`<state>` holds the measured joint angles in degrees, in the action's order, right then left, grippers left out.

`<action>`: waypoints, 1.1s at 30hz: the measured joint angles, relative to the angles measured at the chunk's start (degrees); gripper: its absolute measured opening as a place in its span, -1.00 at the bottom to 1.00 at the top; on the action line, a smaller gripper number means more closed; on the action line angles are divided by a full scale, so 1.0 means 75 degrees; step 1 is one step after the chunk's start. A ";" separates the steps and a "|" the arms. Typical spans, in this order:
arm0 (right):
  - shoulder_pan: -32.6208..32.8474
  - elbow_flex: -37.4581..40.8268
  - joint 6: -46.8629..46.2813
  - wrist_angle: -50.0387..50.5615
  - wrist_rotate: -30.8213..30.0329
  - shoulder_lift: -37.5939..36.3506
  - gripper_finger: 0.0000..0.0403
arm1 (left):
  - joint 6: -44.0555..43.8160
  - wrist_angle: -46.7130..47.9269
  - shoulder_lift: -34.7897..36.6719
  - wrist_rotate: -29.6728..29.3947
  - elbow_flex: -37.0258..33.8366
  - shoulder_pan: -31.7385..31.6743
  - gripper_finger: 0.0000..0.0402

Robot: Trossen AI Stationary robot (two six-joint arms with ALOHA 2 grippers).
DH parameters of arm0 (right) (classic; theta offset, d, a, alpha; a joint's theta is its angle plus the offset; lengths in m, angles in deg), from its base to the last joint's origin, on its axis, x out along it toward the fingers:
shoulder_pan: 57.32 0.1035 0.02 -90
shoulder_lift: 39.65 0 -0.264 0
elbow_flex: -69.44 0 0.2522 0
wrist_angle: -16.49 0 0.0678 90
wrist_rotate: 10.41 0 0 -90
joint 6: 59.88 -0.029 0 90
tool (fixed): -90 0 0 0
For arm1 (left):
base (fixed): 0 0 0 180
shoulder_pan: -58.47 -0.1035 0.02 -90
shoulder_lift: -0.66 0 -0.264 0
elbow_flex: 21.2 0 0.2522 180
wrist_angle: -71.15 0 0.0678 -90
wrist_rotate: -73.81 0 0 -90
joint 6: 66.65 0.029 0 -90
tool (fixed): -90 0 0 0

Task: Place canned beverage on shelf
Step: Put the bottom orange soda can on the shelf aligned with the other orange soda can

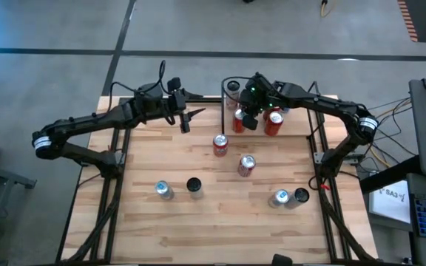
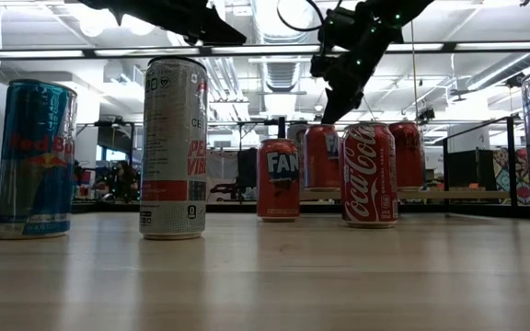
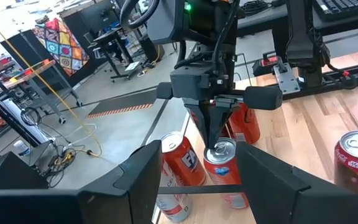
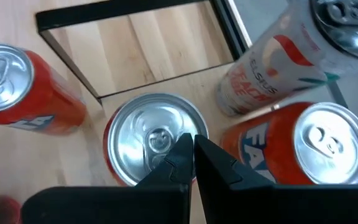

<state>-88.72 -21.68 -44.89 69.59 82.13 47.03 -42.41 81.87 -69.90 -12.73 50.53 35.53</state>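
The right gripper [image 4: 188,146], pinched shut, hangs over a red can [image 4: 156,146] at the frame's middle; the left gripper [image 1: 186,118], upper left, is half open and empty.

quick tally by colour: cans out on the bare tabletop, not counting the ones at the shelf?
Red cans: 2
Blue cans with silver tops: 2
Dark-topped cans: 2
Total: 6

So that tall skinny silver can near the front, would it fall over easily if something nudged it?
Probably. The tall silver can stands upright on a narrow base, noticeably taller than the Coca-Cola can, so a push near its top would likely tip it. Once down, its round body would probably roll. Its smooth metal may be slippery to grasp.
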 joint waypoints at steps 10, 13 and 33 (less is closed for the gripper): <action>0.0000 -0.0002 -0.0261 0.0386 -0.0373 -0.0146 -0.96 | -0.0107 0.0005 -0.0006 -0.0003 0.0003 0.0000 -0.05; 0.0000 0.0006 -0.0298 0.0490 -0.0368 -0.0254 -0.96 | -0.0110 0.0005 -0.0006 -0.0003 0.0000 0.0000 -0.05; -0.0003 0.0032 -0.0124 0.0079 -0.0349 -0.0454 -0.96 | -0.0139 0.0005 -0.0012 -0.0003 0.0000 0.0000 -0.05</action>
<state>-88.74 -21.44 -45.82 70.18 79.51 43.62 -43.45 81.90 -69.99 -12.75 50.53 35.53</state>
